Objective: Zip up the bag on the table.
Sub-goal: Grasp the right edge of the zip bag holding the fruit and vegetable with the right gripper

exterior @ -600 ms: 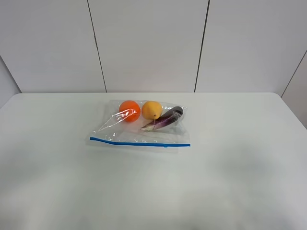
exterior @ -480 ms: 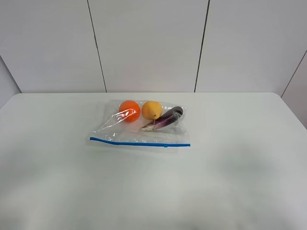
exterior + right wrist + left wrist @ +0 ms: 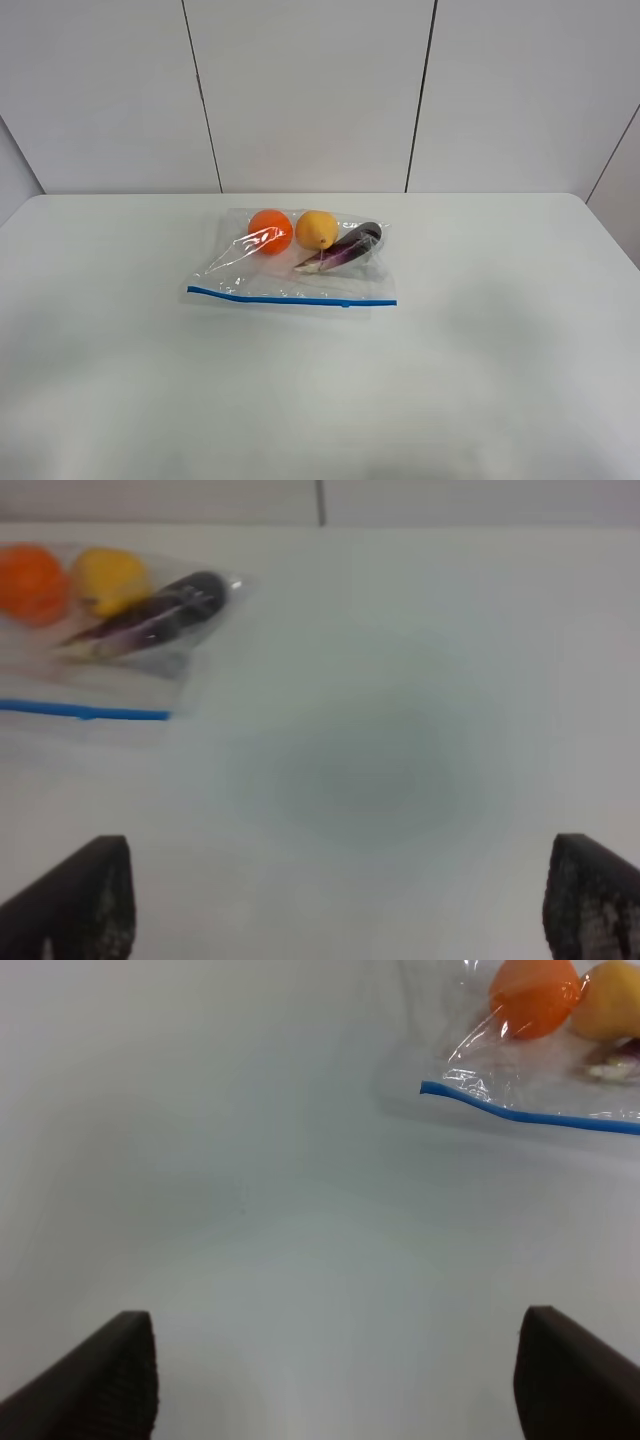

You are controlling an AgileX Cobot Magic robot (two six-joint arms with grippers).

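White wall panels [image 3: 310, 90] at the back, and a matt white tabletop [image 3: 480, 380] in front of them.

Item 1: bag [image 3: 290, 270]. Clear crinkled plastic, lying flat on the tabletop about midway between its side edges, on the wall side. Inside are an orange [image 3: 270, 231], a yellow fruit [image 3: 317, 229] just beside it, and an aubergine [image 3: 345, 250] at the other end. The blue zip strip [image 3: 290, 297] runs along the bag's edge nearest my arms.

Item 2: left gripper [image 3: 335, 1375]. Jaws spread wide, nothing held, well apart from the bag, off its orange end.

Item 3: right gripper [image 3: 340, 900]. Same condition, well apart from the bag, off its aubergine end.

Step in hand: I judge this to be the approach, with nothing touching the bag yet. Next I would need one gripper to pin an end of the strip while the other pinches and runs along it. I expect thin film on a smooth top to slide unless it is held.

View notes: the high camera shows the whole bag and neither arm. Only the wrist cameras show my grippers. The left wrist shows the strip's orange end curling slightly. The right wrist shows the opposite end, blurred. I cannot tell from any view how much of the zip is sealed.
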